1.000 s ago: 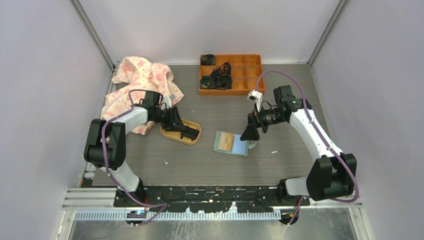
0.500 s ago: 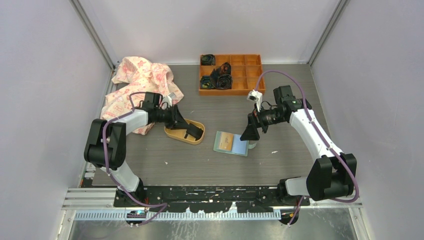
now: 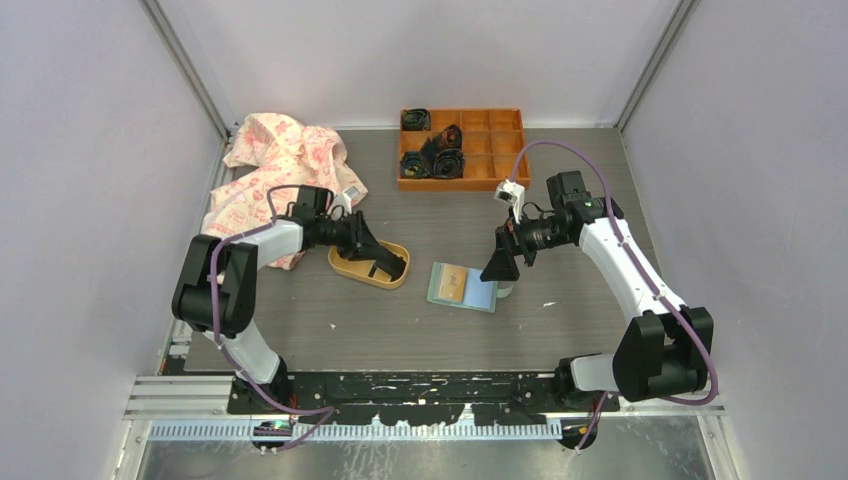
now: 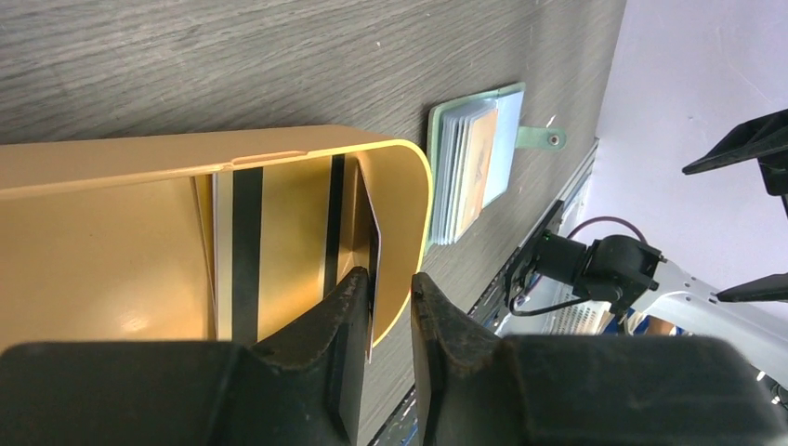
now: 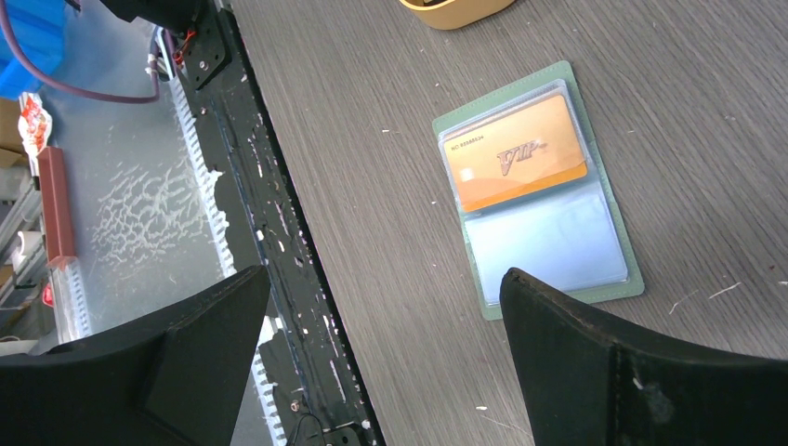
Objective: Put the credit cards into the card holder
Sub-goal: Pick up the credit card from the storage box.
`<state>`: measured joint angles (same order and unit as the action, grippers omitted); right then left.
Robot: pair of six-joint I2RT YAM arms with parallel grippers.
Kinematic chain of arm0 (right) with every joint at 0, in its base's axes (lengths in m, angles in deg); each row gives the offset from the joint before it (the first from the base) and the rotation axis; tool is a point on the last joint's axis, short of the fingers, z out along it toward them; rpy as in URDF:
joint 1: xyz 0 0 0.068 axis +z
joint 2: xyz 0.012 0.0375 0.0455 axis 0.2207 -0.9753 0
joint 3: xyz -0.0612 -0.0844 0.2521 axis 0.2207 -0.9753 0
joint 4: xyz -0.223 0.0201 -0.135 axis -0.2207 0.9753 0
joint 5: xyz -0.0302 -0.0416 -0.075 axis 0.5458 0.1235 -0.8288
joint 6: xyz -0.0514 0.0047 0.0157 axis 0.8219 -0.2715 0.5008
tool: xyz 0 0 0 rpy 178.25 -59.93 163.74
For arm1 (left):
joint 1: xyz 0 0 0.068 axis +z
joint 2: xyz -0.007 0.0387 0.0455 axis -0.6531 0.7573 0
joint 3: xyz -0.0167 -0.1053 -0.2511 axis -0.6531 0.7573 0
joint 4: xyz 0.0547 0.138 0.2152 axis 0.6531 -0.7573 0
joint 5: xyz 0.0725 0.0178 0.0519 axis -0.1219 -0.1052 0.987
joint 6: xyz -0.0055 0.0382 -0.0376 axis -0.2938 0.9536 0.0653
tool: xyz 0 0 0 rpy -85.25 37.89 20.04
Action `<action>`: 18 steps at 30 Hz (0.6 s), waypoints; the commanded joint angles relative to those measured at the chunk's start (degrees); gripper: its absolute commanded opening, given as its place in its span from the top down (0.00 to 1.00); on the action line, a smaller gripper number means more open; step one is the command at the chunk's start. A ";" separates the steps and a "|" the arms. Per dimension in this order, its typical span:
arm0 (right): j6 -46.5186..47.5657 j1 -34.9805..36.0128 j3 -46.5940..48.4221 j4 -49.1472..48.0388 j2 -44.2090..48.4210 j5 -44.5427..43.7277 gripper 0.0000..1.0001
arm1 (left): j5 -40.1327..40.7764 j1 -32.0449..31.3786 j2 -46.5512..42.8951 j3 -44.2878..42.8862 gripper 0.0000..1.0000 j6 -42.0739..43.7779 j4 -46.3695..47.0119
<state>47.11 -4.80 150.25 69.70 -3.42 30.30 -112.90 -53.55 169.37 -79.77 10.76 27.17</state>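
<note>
While left pincer (image 4: 390, 290), barely parted, straddles on-edge card (image 4: 368, 228), right pincer (image 5: 386, 279) gapes wide.

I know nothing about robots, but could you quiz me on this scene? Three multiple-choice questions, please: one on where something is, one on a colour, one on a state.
1. Where is the left end effector?
A. At the yellow dish
B. Over the card holder
C. Folded back at its base

2. What colour is the card showing in the open card holder?
A. Blue
B. Orange
C. Black

3. What state is the right end effector in?
A. Shut on a card
B. Shut on the card holder
C. Open and empty

Answers:
1 A: its wrist view shows its fingers at the dish's end, with a card between them.
2 B: the right wrist view shows it plainly orange.
3 C: its fingers stand wide apart above the card holder, touching nothing.
</note>
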 commanded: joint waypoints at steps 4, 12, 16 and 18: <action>0.46 0.39 1.94 -0.71 0.16 0.60 0.01 | 2.51 -1.83 1.25 -2.43 0.74 1.64 -1.32; 0.46 0.39 1.94 -0.67 0.40 0.51 0.00 | 8.28 -3.92 1.62 -5.48 1.00 4.32 -6.73; 0.46 0.32 1.95 -0.62 0.43 0.51 0.01 | 11.24 -3.63 -2.63 -6.38 1.00 6.39 -10.38; 0.52 0.30 1.94 -0.66 0.40 0.39 0.01 | 12.90 -3.22 -5.56 -6.77 1.00 7.97 -13.11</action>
<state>47.11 -4.80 150.25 69.72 -3.42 30.12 -103.24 -57.40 170.57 -83.90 15.30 18.69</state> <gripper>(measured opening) 0.995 0.010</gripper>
